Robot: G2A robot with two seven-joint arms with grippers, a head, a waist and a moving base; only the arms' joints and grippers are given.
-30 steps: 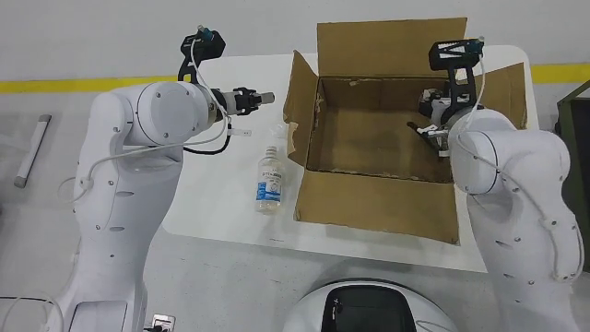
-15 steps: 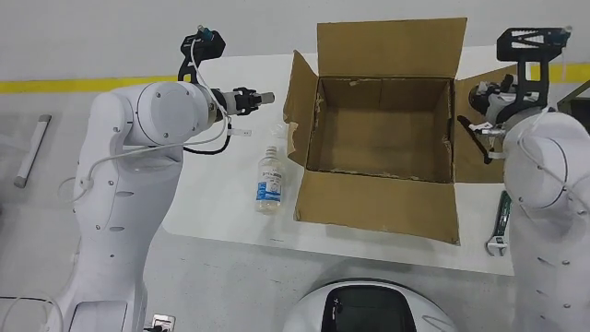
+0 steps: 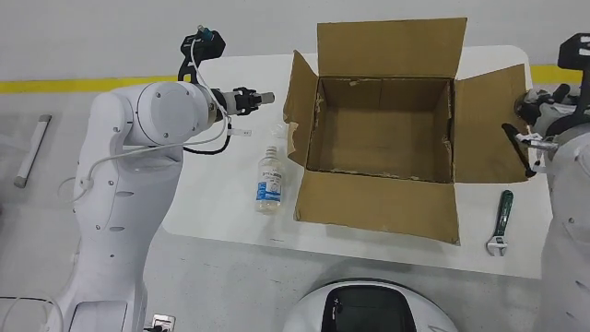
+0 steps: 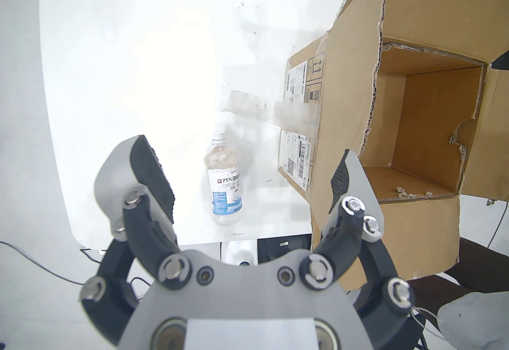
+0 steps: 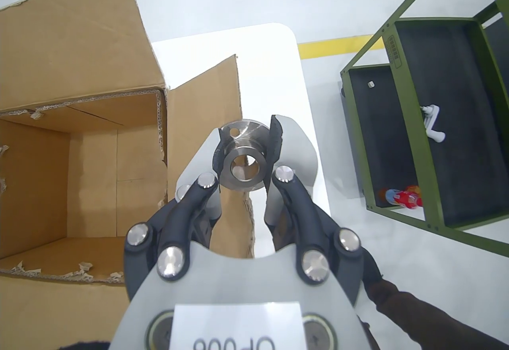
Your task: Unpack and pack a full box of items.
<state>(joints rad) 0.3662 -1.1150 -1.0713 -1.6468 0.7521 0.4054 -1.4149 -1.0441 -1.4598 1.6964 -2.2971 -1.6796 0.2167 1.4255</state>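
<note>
Right pincer (image 5: pixel 246 148) is clamped on a steel flanged fitting (image 5: pixel 240 168), pads on the round hub, held over the outer edge of the box's right flap (image 5: pixel 206 101). Narrow strip of tabletop (image 5: pixel 278 61) beside it. Wrench (image 3: pixel 501 222) lies by the near right edge. Box (image 3: pixel 373 205) looks emptied. Bottle (image 3: pixel 268 181) lies on its side just left of the box. Left pincer (image 4: pixel 246 161) is apart and empty, hanging beyond the bottle. Risks: the smooth hub slips or twists in the pads. Set down on the flap or strip, the fitting could roll off the edge.
</note>
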